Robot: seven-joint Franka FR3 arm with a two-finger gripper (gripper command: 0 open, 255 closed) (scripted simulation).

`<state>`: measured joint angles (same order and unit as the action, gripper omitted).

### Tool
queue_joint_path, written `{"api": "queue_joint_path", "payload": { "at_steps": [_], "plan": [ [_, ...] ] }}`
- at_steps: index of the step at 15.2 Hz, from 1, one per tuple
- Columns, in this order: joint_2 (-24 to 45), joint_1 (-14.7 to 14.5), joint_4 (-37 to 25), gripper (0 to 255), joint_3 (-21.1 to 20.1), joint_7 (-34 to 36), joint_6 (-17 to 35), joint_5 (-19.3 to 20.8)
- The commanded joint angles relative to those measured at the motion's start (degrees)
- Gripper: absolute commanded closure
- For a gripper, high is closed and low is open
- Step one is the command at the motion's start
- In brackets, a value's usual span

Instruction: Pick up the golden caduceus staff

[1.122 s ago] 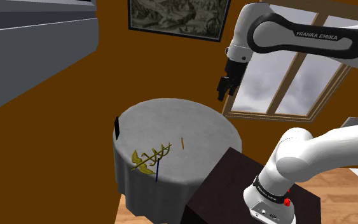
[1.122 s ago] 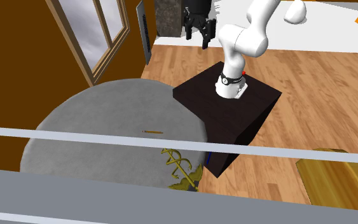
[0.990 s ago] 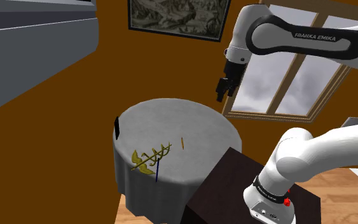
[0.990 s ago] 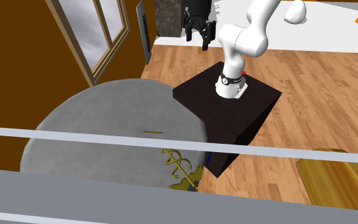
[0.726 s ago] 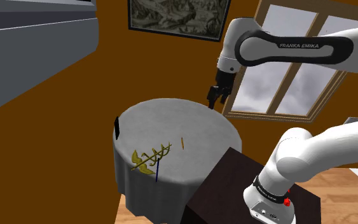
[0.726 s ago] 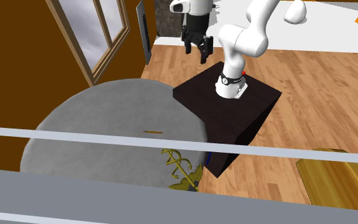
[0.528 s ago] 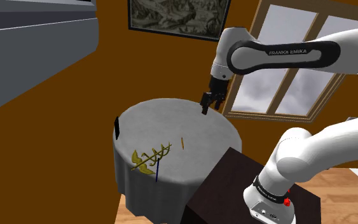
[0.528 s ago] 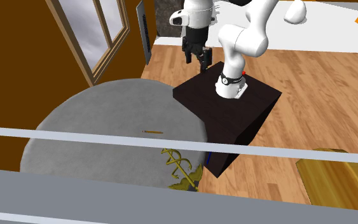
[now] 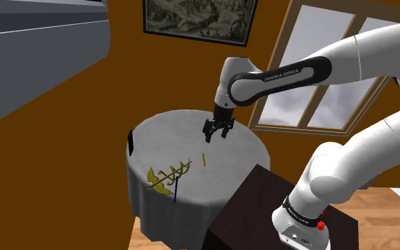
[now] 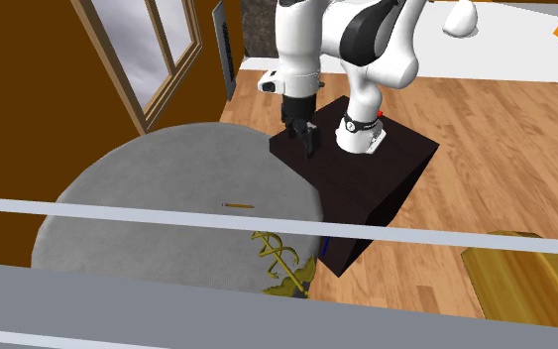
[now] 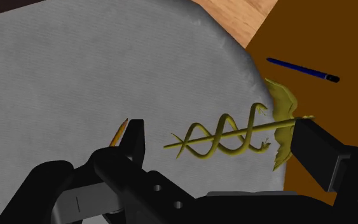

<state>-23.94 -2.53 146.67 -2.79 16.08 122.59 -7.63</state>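
The golden caduceus staff [image 9: 168, 175] lies flat near the round grey table's [image 9: 184, 128] front edge, its winged head hanging over the rim. In the second exterior view the staff [image 10: 277, 256] lies at the table's [image 10: 148, 198] near edge, partly behind a pale bar. My gripper [image 9: 216, 133] hangs open above the table's far side, well apart from the staff. It also hovers by the stand in the second exterior view [image 10: 302, 137]. Seen from the wrist, the staff [image 11: 228, 135] lies on the cloth beyond the spread fingers [image 11: 135, 140], untouched.
A short orange pencil [image 9: 204, 159] lies mid-table between gripper and staff. A blue pen [image 9: 176, 188] hangs by the staff off the table's edge. A black object [image 9: 131, 142] stands at the rim toward the shoulder view's left. The dark stand [image 10: 356, 169] adjoins the table; a window [image 9: 333, 85] is behind.
The arm has swung down from in front of the window toward the shoulder view's left, bringing the gripper low over the table's far side. The staff, pencil and pen have not moved.
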Motion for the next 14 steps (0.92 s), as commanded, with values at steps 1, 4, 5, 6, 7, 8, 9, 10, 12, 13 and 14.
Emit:
{"api": "queue_joint_path", "payload": {
  "at_steps": [1,4,5,6,7,8,9,10,12,13,14],
  "plan": [
    [3.8,-0.4,0.1,0,-0.6,1.3,4.1,-1.3],
    [10.3,-1.1,-0.9,0,-1.5,2.9,9.9,-3.2],
    [12.5,-1.4,-1.4,0,-1.7,3.4,11.7,-3.8],
    [14.8,-1.6,-2.0,0,-2.0,3.9,13.5,-4.5],
    [17.0,-1.9,-2.6,0,-2.2,4.3,15.2,-5.1],
    [19.4,-2.1,-3.4,0,-2.5,4.7,16.9,-5.7],
    [21.7,-2.3,-4.3,0,-2.7,5.1,18.5,-6.4],
    [24.0,-2.6,-5.2,0,-2.9,5.5,20.0,-7.0],
    [28.7,-3.0,-7.3,0,-3.3,6.2,22.8,-8.2],
    [31.0,-3.2,-8.5,0,-3.6,6.5,24.1,-8.8],
    [33.4,-3.4,-9.7,0,-3.8,6.8,25.4,-9.4]
  ]
}}
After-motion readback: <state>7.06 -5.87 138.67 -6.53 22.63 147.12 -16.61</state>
